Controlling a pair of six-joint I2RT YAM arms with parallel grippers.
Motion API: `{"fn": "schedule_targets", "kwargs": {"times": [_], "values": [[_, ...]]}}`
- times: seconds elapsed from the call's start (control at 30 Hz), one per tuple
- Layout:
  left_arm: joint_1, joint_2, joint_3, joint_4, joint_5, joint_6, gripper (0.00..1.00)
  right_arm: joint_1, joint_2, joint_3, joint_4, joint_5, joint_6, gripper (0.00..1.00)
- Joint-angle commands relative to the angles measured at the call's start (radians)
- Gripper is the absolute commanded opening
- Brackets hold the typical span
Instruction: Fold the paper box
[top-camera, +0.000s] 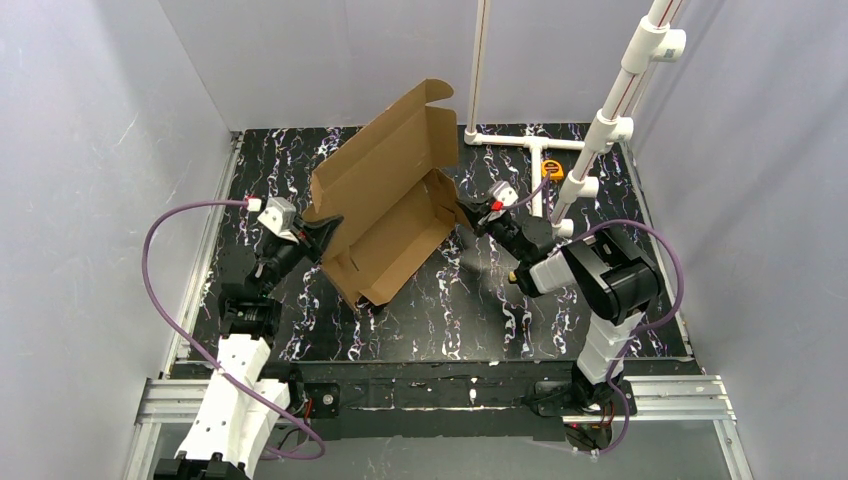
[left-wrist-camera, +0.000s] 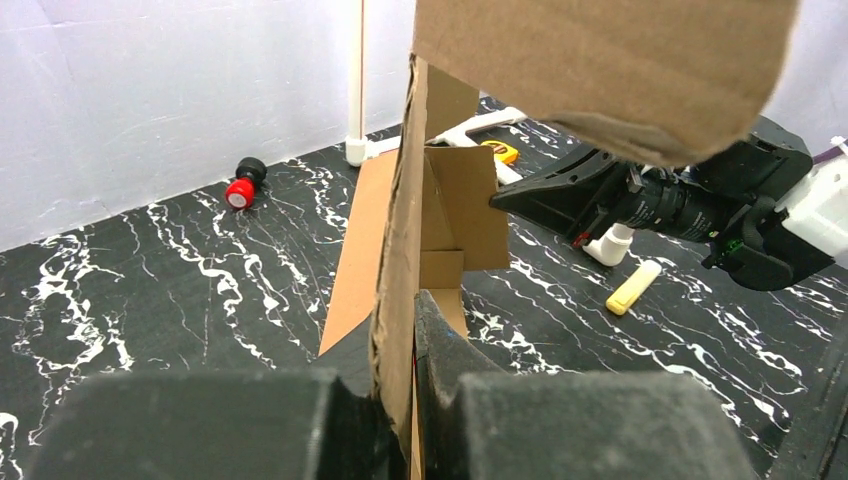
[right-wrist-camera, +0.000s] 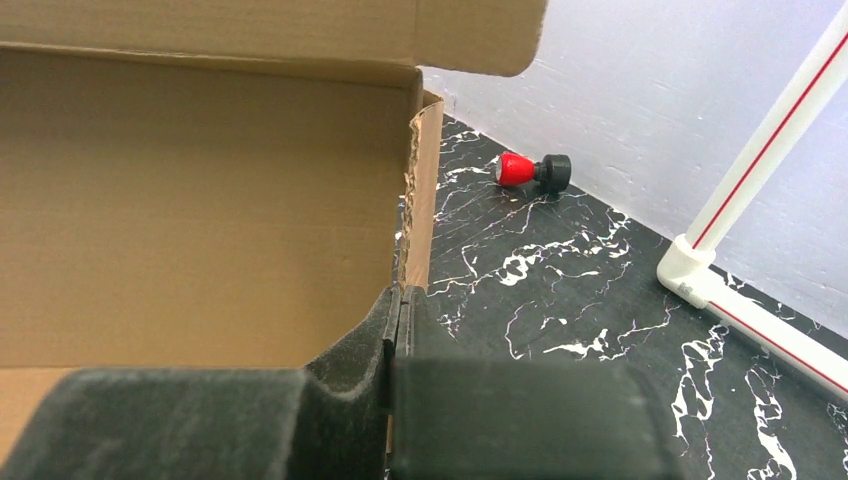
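The paper box (top-camera: 385, 210) is brown corrugated cardboard and stands half formed at mid-table, tilted, with its big lid panel raised toward the back. My left gripper (top-camera: 325, 232) is shut on the box's left wall; in the left wrist view that wall's edge (left-wrist-camera: 398, 250) runs up between the pads of the gripper (left-wrist-camera: 400, 335). My right gripper (top-camera: 467, 212) is shut on the opposite side wall, whose torn edge (right-wrist-camera: 418, 190) rises from the jaws of the gripper (right-wrist-camera: 400, 298). The box interior (right-wrist-camera: 200, 200) fills the left of the right wrist view. The right gripper (left-wrist-camera: 505, 200) also meets an inner flap.
A white PVC pipe frame (top-camera: 600, 125) stands at the back right with an orange tape measure (top-camera: 552, 169) by its foot. A red-and-black knob (right-wrist-camera: 530, 170) lies near the back wall. A pale yellow stick (left-wrist-camera: 632, 287) lies on the black marbled table (top-camera: 480, 310).
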Motion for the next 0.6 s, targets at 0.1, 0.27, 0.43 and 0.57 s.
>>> {"fn": "schedule_targets", "kwargs": {"times": [0.1,0.27,0.43,0.57], "values": [[0.007,-0.021,-0.021,-0.038,0.097,-0.016,0.00,0.005,-0.025,-0.053,0.030,-0.073,-0.012,0.01],[0.007,-0.045,-0.034,-0.054,0.132,-0.023,0.00,0.011,-0.036,-0.077,0.021,-0.092,-0.013,0.01],[0.007,-0.068,-0.055,-0.067,0.148,-0.026,0.00,0.021,-0.052,-0.097,-0.012,-0.110,-0.025,0.03],[0.007,-0.071,-0.058,-0.085,0.171,-0.012,0.00,0.022,-0.059,-0.105,-0.019,-0.116,-0.034,0.09]]}}
